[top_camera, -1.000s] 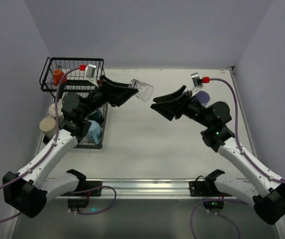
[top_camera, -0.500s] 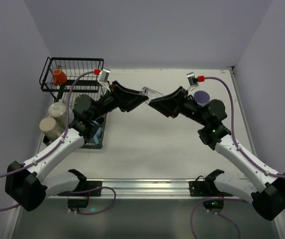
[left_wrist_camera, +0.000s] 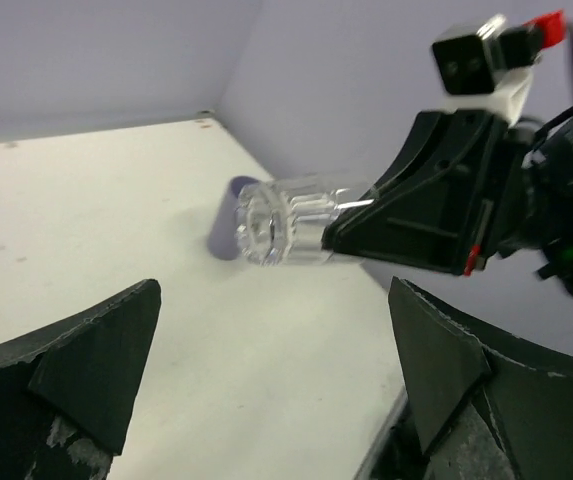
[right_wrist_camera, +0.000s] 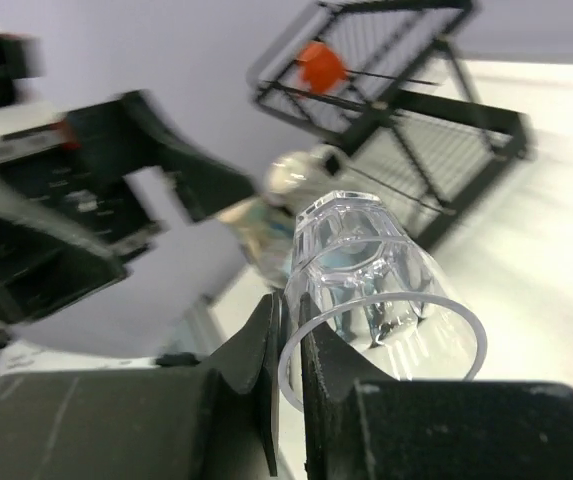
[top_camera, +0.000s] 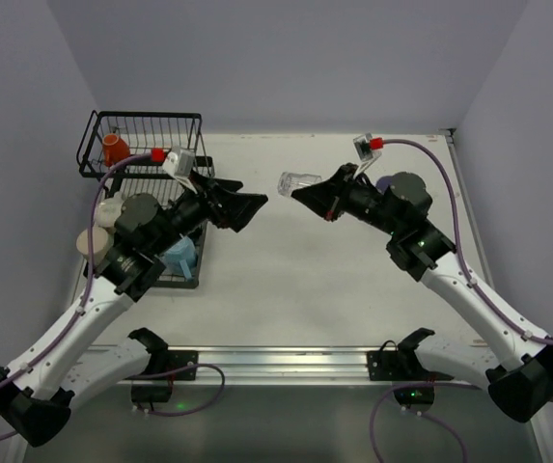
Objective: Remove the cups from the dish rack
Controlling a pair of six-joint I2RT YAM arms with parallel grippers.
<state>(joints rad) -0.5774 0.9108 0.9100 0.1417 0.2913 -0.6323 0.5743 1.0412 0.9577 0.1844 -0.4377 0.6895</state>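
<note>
One clear glass (top_camera: 300,180): jutting sideways from right end effector (top_camera: 307,190), which is pinching its rim.
Left end effector (top_camera: 249,205): gaping empty, facing it.

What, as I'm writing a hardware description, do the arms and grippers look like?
The left arm and right arm have white links and black joints. The left gripper and right gripper are black with wedge-shaped fingers. Purple cables with red plugs feed small wrist cameras.

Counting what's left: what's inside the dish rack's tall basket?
One small orange cup stands at the left end of the dish rack's basket; no other cup shows there. The left arm covers its front right corner.
</note>
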